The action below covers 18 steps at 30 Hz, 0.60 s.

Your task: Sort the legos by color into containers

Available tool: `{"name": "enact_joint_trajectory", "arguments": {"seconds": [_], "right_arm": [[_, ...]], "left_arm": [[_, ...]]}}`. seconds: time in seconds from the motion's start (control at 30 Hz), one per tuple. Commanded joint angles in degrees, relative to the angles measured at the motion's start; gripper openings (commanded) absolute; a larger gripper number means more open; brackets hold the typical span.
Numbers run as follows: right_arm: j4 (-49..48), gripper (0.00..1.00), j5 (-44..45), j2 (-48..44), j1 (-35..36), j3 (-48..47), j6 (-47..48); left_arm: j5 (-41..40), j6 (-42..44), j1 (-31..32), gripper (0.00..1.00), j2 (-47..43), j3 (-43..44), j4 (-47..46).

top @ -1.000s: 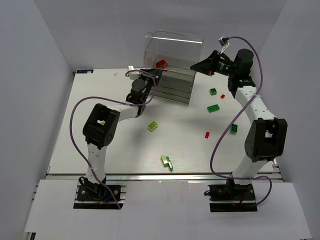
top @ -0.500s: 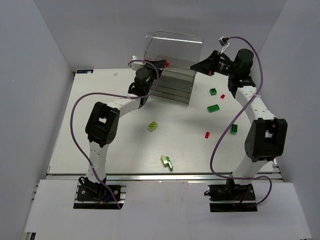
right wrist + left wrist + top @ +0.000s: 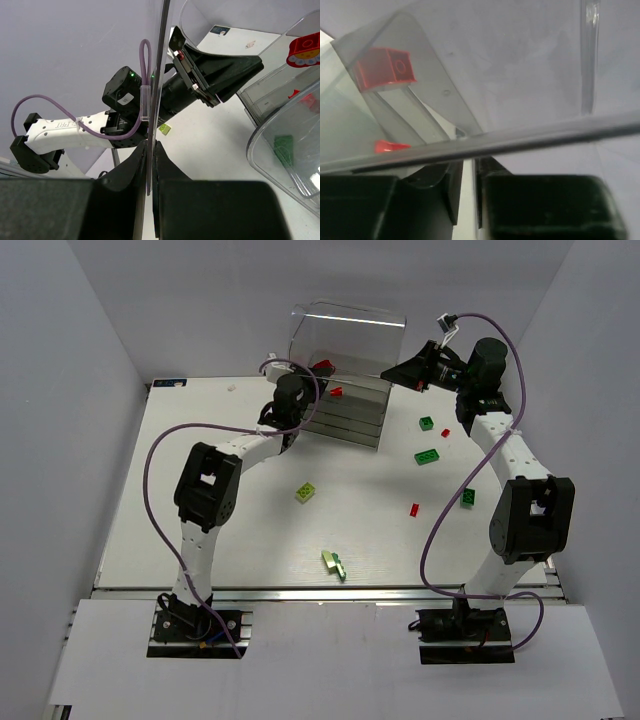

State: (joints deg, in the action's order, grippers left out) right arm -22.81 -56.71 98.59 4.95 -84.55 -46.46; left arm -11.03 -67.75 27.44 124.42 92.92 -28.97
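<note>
The clear container (image 3: 345, 335) stands at the back, its raised clear cover over stacked drawers (image 3: 350, 412). My right gripper (image 3: 396, 371) is shut on the cover's thin clear edge (image 3: 159, 60), seen between its jaws (image 3: 151, 150). My left gripper (image 3: 318, 367) hovers at the container's top left, jaws a little apart and empty (image 3: 468, 170). A red brick (image 3: 336, 391) lies in the top drawer and also shows through the plastic in the left wrist view (image 3: 385, 67). A rounded red piece (image 3: 305, 49) and a green brick (image 3: 284, 150) sit inside.
Loose legos lie on the table: dark green ones (image 3: 426, 423), (image 3: 428, 456), (image 3: 468, 497), small red ones (image 3: 445, 432), (image 3: 414, 508), and yellow-green ones (image 3: 306, 493), (image 3: 334, 562). White walls close in the left, back and right sides.
My left gripper moved a little across the container's top with a red brick. The brick has left its jaws and lies in the top drawer. The right arm has not moved.
</note>
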Motion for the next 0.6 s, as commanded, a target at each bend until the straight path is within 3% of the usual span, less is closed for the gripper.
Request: {"name": "enact_joint_trajectory", "arguments": {"seconds": [0.0, 0.03, 0.1, 0.33, 0.57], "right_arm": [[-5.1, 0.0, 0.0, -4.6, -0.5, -1.6, 2.7], [-5.1, 0.0, -0.3, -4.5, -0.3, -1.6, 2.8], [-4.9, 0.0, -0.5, -4.6, -0.2, -1.5, 3.1], [-4.5, 0.0, -0.2, -4.6, -0.2, -0.8, 3.7], [-3.6, 0.0, -0.1, -4.5, -0.3, -1.2, 4.4]], "left_arm": [[3.5, 0.2, -0.4, 0.23, -2.1, -1.2, -2.6], [5.4, 0.2, -0.4, 0.17, -3.6, -2.4, -3.2], [7.1, 0.2, -0.4, 0.14, -5.3, -7.1, -5.5], [8.7, 0.2, 0.2, 0.16, -16.0, -22.9, -13.2], [8.2, 1.6, 0.2, 0.3, -21.6, -27.5, -16.5]]}}
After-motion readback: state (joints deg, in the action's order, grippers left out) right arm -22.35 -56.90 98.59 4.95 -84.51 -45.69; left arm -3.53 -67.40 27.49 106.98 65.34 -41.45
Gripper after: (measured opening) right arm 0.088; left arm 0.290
